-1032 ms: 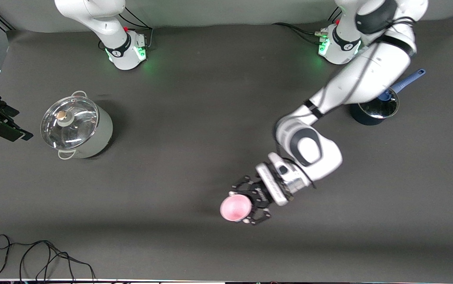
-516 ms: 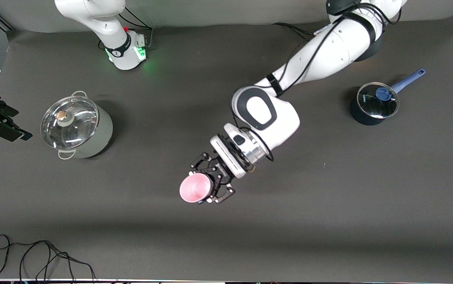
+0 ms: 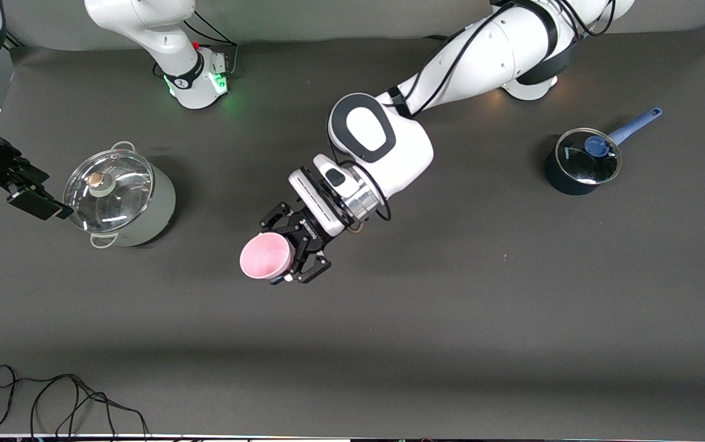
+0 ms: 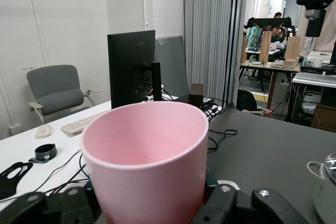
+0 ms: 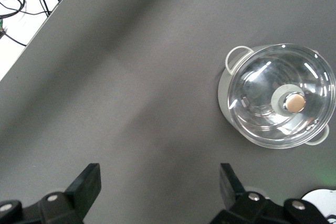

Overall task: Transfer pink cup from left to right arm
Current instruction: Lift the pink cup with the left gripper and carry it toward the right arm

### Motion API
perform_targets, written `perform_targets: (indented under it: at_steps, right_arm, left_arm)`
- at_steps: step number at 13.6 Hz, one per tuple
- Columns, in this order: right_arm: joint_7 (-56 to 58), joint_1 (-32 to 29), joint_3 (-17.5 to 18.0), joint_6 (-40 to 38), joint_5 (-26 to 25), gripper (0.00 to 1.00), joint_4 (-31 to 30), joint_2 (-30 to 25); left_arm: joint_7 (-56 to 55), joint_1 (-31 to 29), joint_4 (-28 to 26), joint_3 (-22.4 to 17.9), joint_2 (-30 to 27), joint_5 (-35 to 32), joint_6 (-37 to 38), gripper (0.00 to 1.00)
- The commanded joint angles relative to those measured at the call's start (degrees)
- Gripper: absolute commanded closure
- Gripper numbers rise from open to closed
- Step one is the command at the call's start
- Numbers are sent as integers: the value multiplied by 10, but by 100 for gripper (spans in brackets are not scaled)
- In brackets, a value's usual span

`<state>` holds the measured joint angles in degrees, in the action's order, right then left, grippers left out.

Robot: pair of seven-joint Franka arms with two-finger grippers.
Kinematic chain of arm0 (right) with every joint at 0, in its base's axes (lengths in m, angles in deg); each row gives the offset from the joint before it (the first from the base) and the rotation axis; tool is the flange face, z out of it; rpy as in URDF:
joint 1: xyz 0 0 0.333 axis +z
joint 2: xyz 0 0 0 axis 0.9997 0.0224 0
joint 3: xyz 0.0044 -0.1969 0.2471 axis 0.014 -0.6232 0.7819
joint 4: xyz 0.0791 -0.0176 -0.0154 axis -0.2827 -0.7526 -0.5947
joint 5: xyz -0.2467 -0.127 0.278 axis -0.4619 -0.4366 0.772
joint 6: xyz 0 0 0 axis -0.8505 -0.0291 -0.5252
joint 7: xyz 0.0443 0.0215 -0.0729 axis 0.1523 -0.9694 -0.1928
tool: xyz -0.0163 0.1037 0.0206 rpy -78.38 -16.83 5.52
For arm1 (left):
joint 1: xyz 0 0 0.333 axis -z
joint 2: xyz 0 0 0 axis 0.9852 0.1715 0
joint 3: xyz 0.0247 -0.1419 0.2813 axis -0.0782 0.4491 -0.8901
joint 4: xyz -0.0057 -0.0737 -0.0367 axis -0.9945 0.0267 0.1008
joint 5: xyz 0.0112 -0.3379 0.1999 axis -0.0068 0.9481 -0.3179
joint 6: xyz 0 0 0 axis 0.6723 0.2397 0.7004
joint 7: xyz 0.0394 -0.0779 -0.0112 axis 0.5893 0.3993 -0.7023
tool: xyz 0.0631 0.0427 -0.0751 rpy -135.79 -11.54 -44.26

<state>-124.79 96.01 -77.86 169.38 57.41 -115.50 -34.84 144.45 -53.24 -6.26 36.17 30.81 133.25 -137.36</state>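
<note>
- Dark surface (image 3: 512, 319) carries a lidded steel pot (image 3: 118, 197) at frame left.
- Left gripper (image 3: 294, 245) — jaws clamped on the pink cup (image 3: 265, 256) — has swung from lower centre toward frame middle.
- Right gripper (image 3: 33, 199) hangs wide beside the pot; grasp at it looks near — not begun.

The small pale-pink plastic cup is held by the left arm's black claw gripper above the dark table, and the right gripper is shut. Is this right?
Not quite. The small pale-pink plastic cup is indeed clamped in the left arm's black claw gripper above the dark table, but the right gripper is open: the right wrist view shows its fingers wide apart.
</note>
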Motion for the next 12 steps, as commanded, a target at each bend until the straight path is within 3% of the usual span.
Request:
perform_targets:
  at_steps: [1, 4, 9, 12]
  right_arm:
    - [-35, 22, -2, -10, 6, 0, 50, 35]
    - [-98, 58, -2, -12, 7, 0, 98, 68]
    - [-190, 118, 1, -69, 52, 0, 270, 175]
    - [-244, 162, 19, -69, 52, 0, 301, 199]
  left_arm:
    - [-10, 28, 16, -14, -3, 2, -33, 100]
    - [-10, 32, 17, -14, -2, 1, -37, 100]
    - [-17, 33, 17, -18, -2, -5, -37, 100]
    - [-23, 33, 17, -22, -2, -5, -37, 100]
